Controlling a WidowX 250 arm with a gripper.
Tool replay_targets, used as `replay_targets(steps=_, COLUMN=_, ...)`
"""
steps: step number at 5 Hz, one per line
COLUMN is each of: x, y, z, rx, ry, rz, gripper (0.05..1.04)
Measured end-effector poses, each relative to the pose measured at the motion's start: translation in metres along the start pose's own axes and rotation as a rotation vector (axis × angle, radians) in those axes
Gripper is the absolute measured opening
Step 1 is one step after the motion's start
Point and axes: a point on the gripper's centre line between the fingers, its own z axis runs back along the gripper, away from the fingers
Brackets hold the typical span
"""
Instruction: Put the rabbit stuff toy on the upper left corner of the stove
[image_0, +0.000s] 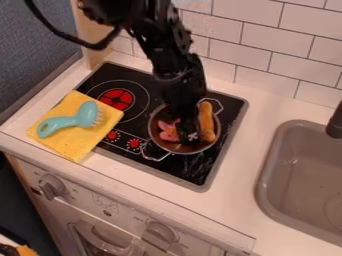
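While a black gripper (189, 135) is held low inside a two-handled pan (182, 148) on the black-topped stove (190, 172), a pink toy (168, 131), taken to be the stuffed rabbit, is seen in the pan, close against the gripper's side. An orange, sausage-shaped toy (206, 121) is set along the pan's opposite side. Whether the gripper is open or closed cannot be told, nor can a hold on the rabbit be confirmed. The pickup is judged to be the step in hand. A secure grasp, with the orange toy left undisturbed, is called for next, followed by a lift clear of the rim. The rabbit must then be carried past the red-centered burner (117, 99) to the upper left corner, where a yellow cloth (70, 142) and teal brush (73, 121) are found nearby.
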Motion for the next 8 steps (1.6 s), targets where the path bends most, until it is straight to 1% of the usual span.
replay_targets(steps=1, x=0.005, y=-0.005, z=-0.009, rx=-0.003, ry=-0.004, rz=-0.018, gripper=0.938)
replay_targets(steps=2, x=0.005, y=-0.003, z=-0.01, rx=0.02, ry=0.0, rz=-0.025, gripper=0.7)
replay_targets(steps=3, x=0.004, y=-0.002, z=-0.011, rx=0.03, ry=0.004, rz=-0.017, gripper=0.577)
replay_targets(steps=5, x=0.006, y=-0.004, z=-0.007, rx=0.024, ry=-0.007, rz=-0.03, gripper=0.572)
replay_targets(steps=6, x=0.012, y=0.002, z=0.017, rx=0.052, ry=-0.065, rz=-0.032, gripper=0.572)
replay_targets(steps=7, x=0.011, y=0.007, z=0.038, rx=0.073, ry=-0.092, rz=-0.038, gripper=0.572)
replay_targets(steps=8, x=0.011, y=0.017, z=0.066, rx=0.108, ry=-0.135, rz=-0.013, gripper=0.571)
